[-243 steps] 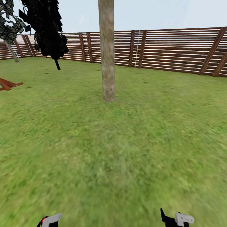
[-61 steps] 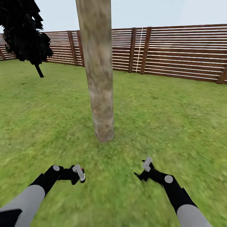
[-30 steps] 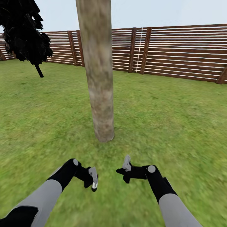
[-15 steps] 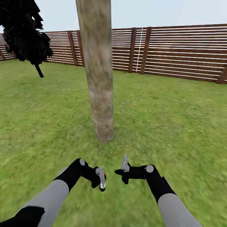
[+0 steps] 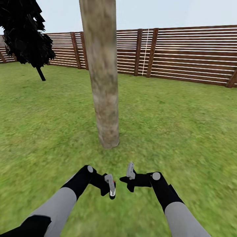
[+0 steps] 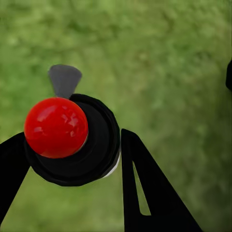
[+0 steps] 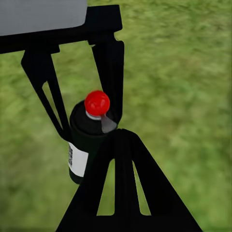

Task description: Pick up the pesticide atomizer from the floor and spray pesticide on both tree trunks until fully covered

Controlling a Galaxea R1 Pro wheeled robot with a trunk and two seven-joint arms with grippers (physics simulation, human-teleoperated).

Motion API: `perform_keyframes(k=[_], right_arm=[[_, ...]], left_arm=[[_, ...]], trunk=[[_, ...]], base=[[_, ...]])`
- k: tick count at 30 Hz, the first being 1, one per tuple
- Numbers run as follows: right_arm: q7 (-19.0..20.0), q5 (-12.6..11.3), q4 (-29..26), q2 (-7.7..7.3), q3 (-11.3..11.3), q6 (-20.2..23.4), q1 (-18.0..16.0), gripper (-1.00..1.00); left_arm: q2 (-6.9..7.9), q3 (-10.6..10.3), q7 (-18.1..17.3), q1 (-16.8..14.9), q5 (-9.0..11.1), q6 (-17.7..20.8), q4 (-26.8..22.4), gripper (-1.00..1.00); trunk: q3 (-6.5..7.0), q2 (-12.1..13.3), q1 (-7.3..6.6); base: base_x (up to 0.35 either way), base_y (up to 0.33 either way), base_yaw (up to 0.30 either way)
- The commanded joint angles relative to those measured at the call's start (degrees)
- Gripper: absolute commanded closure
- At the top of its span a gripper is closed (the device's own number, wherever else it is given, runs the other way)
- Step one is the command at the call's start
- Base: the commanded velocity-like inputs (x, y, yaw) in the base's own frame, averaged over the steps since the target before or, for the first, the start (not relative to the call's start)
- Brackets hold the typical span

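Both grippers now meet before the tree trunk (image 5: 105, 98). Left gripper (image 5: 111, 189) has swung inward, jaws pinching the atomizer (image 6: 67, 137); right gripper (image 5: 129, 177) jaws unclear. Spraying looks close

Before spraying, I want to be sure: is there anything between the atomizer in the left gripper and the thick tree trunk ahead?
Nothing visible: only open grass lies between the atomizer in the left gripper and the tree trunk.

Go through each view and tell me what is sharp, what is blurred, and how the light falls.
Head view: flat, even light with no cast shadow at the tree trunk; fence slats crisp, near lawn smeared. Left wrist view: the atomizer with its red cap is sharp with a soft highlight, grass behind fully blurred. Right wrist view: the left gripper and bottle sharp, grass mottled and soft.
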Motion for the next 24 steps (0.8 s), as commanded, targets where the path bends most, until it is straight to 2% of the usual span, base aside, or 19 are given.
perform_keyframes(k=[1, 6, 9, 12, 24], right_arm=[[0.0, 0.0, 0.0, 0.0, 0.0, 0.0, 0.0, 1.0], [0.0, 0.0, 0.1, 0.0, 0.0, 0.0, 0.0, 1.0], [0.0, 0.0, 0.0, 0.0, 0.0, 0.0, 0.0, 1.0], [0.0, 0.0, 0.0, 0.0, 0.0, 0.0, 0.0, 1.0], [0.0, 0.0, -0.1, 0.0, 0.0, 0.0, 0.0, 1.0]], left_arm=[[-0.05, 0.0, 0.0, 0.0, 0.0, 0.0, 0.0, 1.0], [-0.86, 0.2, 0.0, 0.0, 0.5, 0.0, 0.0, 1.0], [-0.96, 0.2, -0.1, 0.0, 3.0, -0.1, -0.1, 1.0], [-0.98, 0.1, -0.1, 0.0, 4.0, -0.1, 0.0, 1.0], [-1.02, 0.2, -0.1, 0.0, 4.3, -0.2, 0.0, 1.0]], trunk=[[0.0, 0.0, 0.0], [0.0, 0.0, 0.0], [0.0, 0.0, 0.0], [0.0, 0.0, 0.0], [0.0, 0.0, 0.0]], base=[[0.0, 0.0, 0.0], [0.0, 0.0, 0.0], [0.0, 0.0, 0.0], [0.0, 0.0, 0.0], [0.0, 0.0, 0.0]])
